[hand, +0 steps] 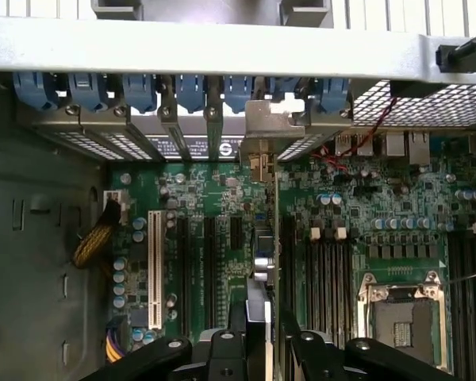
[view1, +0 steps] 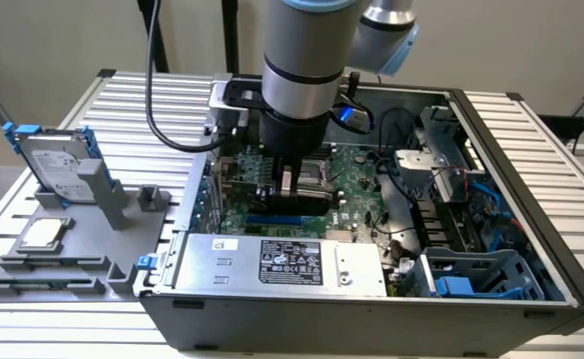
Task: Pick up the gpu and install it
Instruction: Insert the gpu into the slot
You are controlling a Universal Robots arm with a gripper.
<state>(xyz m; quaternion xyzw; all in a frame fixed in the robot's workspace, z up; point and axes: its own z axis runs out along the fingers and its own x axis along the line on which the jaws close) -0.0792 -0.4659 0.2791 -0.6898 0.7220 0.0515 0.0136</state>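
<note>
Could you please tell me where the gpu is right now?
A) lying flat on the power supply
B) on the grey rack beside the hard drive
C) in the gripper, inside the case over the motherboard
C: the gripper holds the gpu edge-on over the motherboard.

Case (view1: 372, 329) is open on top and walled on all sides, so entry is from above only. The arm (view1: 306, 67) and the gripper (view1: 297, 196), clamped on the edge-on gpu (hand: 262, 246), fill the middle over the motherboard (hand: 214, 190). Power supply (view1: 282, 262) blocks the near side. Drive cage (view1: 471, 273) and loose cables (view1: 396, 142) crowd the exterior view's right. Bare slots (hand: 209, 262) flank the card. Blue latches (hand: 190, 87) line the rear wall. Hard-drive fixture (view1: 72, 224) takes the tabletop (view1: 152, 97) on the exterior view's left.
</note>
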